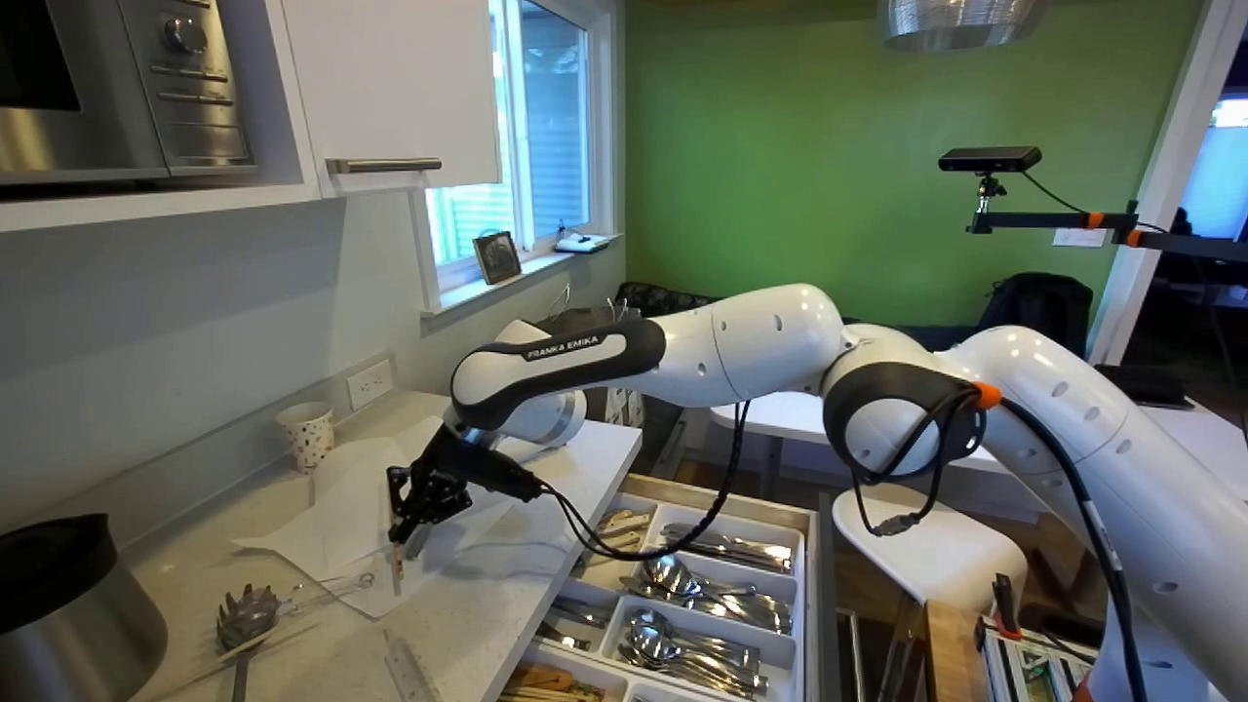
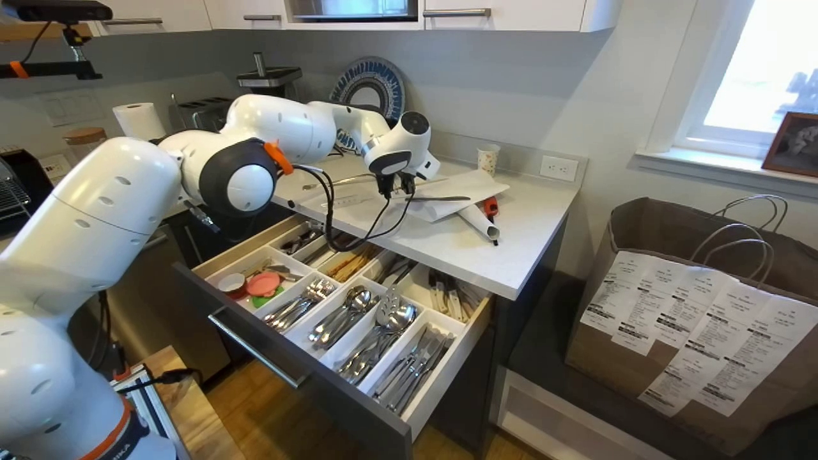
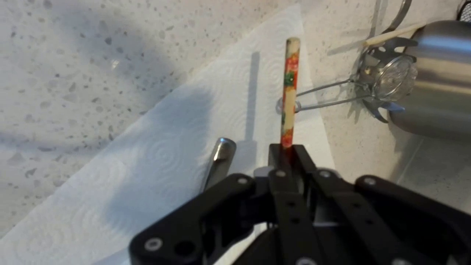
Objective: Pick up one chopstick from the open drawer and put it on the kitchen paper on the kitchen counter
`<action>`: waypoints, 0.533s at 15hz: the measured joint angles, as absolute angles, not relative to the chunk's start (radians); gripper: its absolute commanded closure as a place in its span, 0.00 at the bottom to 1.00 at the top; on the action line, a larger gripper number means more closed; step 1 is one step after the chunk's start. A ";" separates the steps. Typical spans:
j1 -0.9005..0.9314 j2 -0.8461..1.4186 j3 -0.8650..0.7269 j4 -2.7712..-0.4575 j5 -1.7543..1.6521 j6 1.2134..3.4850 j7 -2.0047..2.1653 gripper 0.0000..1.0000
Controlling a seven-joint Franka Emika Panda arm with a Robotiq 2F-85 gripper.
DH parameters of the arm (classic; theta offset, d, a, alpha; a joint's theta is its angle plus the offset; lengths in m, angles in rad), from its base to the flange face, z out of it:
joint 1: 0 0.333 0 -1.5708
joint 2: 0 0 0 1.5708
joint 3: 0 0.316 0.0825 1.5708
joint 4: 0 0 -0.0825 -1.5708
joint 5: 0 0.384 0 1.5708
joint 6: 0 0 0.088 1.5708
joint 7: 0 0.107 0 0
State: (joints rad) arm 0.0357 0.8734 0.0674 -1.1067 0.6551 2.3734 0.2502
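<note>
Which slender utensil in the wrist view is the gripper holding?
The chopstick with red and green patterning, clamped in the gripper; the plain metal handle beside it is outside the grip.

A red-patterned chopstick [image 3: 289,92] is held above the white kitchen paper [image 3: 162,154].

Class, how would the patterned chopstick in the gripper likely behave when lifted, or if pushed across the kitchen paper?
The chopstick is probably stiff: it juts straight from the gripper with no visible bend. It is likely light, being so thin. Pushed along the kitchen paper, it might roll, since its body looks rounded in the wrist view.
</note>
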 measured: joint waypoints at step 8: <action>0.036 0.899 0.076 -1.061 0.583 2.373 0.292 0.27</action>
State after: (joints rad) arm 0.0357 0.8993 0.0763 -1.0613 0.5826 2.3733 0.2925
